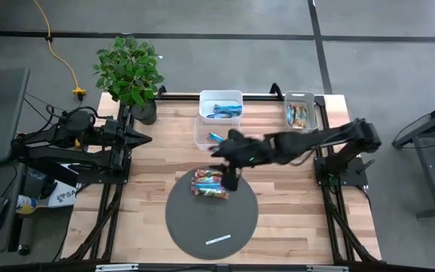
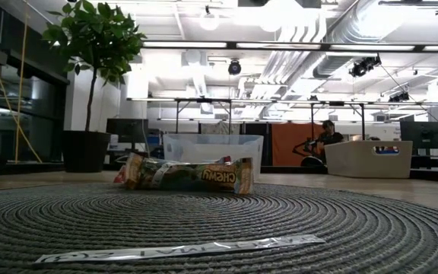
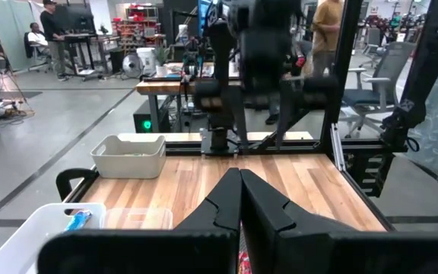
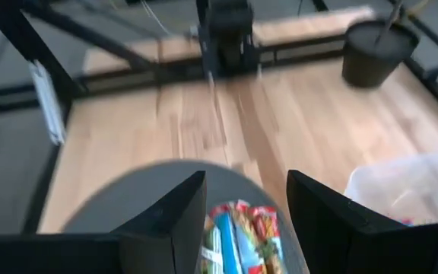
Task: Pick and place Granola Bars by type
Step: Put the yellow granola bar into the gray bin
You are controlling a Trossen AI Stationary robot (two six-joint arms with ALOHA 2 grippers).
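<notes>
A small pile of granola bars (image 1: 209,184) in blue, red-pink and tan-and-green wrappers lies on the far part of a round grey mat (image 1: 202,223). The low view shows the bars (image 2: 188,174) lying flat on the mat. My right gripper (image 1: 229,170) hovers over the pile's right end, open. In the right wrist view its fingers (image 4: 245,186) stand apart with the bars (image 4: 242,232) visible below the gap. My left gripper (image 1: 143,137) is parked at the table's left edge, shut (image 3: 240,181), pointing level across the table.
At the table's far edge, a white bin (image 1: 220,106) holds blue bars. A clear bin (image 1: 207,133) in front of it holds one blue bar. A bin (image 1: 300,111) at the far right holds other bars. A thin white strip (image 1: 218,240) lies near the mat's front. A potted plant (image 1: 131,72) stands far left.
</notes>
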